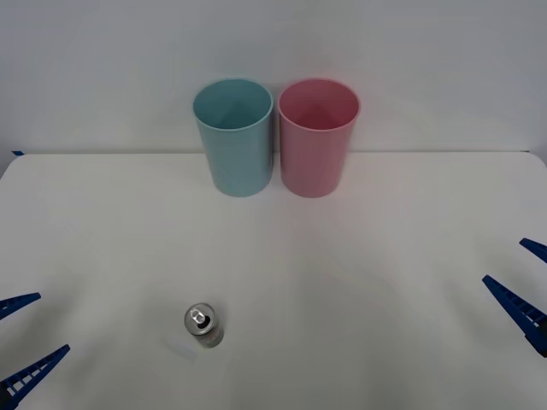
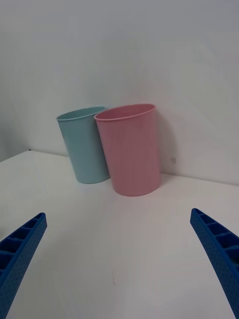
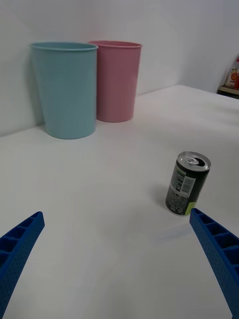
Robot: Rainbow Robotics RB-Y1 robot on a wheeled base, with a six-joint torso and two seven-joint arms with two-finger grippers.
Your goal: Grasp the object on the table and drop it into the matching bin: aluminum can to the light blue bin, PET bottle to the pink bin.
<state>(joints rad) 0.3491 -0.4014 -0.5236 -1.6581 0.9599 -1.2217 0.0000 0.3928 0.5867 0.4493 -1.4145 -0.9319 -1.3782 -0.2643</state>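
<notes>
Aluminum can stands upright on the table, near my left gripper, fingers apart; my right gripper waits well away, likewise spread.

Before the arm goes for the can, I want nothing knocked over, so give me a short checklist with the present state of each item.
1. Can upright on the table, silver top up: ok.
2. Left gripper open, holding nothing, at the near left edge: ok.
3. Free path from the left gripper to the can, nothing lying between them: ok.
4. Light blue bin upright at the far edge, mouth open: ok.
5. Pink bin close beside it on the right; whether the two touch: cannot tell.
6. Right gripper open at the near right edge, away from the can: ok.
</notes>
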